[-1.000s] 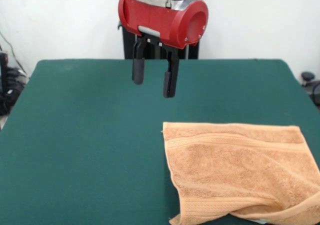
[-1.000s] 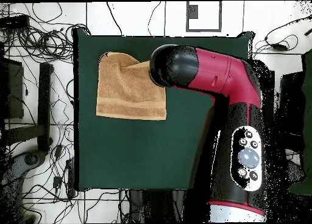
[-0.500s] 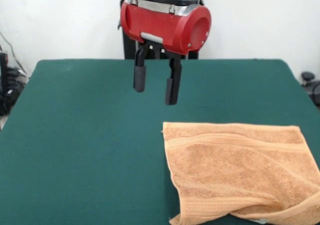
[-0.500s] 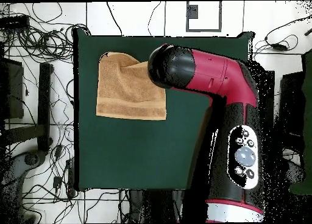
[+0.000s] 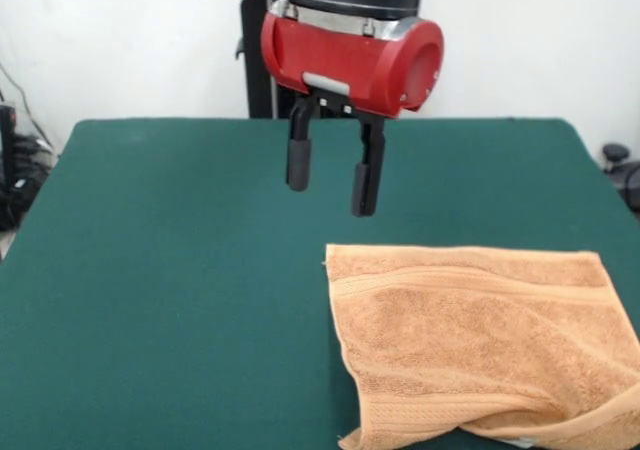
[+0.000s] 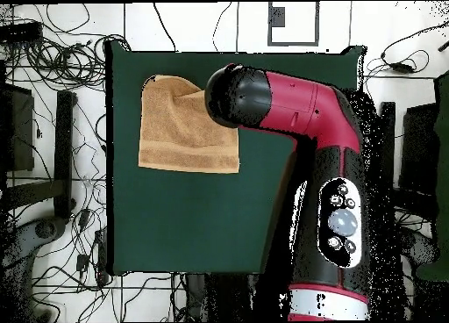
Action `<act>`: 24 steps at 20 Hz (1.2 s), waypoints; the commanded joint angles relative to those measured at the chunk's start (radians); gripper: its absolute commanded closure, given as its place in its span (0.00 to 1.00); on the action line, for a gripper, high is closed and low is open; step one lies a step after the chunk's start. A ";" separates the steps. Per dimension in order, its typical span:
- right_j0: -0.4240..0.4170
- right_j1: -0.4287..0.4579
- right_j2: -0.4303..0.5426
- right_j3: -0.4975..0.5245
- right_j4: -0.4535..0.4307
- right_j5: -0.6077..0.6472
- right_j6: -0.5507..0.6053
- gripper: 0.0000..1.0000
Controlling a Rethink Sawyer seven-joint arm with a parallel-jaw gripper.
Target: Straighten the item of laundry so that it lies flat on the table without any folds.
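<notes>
The orange-tan towel (image 5: 480, 345) lies on the green table (image 5: 160, 270) at the front right of the front view. Its near edge is folded over and rumpled, with a bit of white tag showing under the fold. My gripper (image 5: 332, 182) hangs open and empty above the table, behind the towel's far left corner, not touching it. In the overhead view the towel (image 6: 180, 131) sits at the table's upper left, and the arm's head (image 6: 237, 96) covers its right upper part; the gripper itself is hidden under the arm there.
The arm (image 6: 333, 197) reaches across the table's right side in the overhead view. Cables (image 6: 53, 65) and stands lie on the floor left of the table. The pedestal (image 5: 262, 60) stands behind the table's far edge.
My gripper has moved to the right in the front view and slightly lower, toward the towel's far left corner. It stays open. The towel has not moved.
</notes>
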 commanded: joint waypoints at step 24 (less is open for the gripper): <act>0.031 0.123 0.103 0.218 0.024 -0.075 0.067 0.00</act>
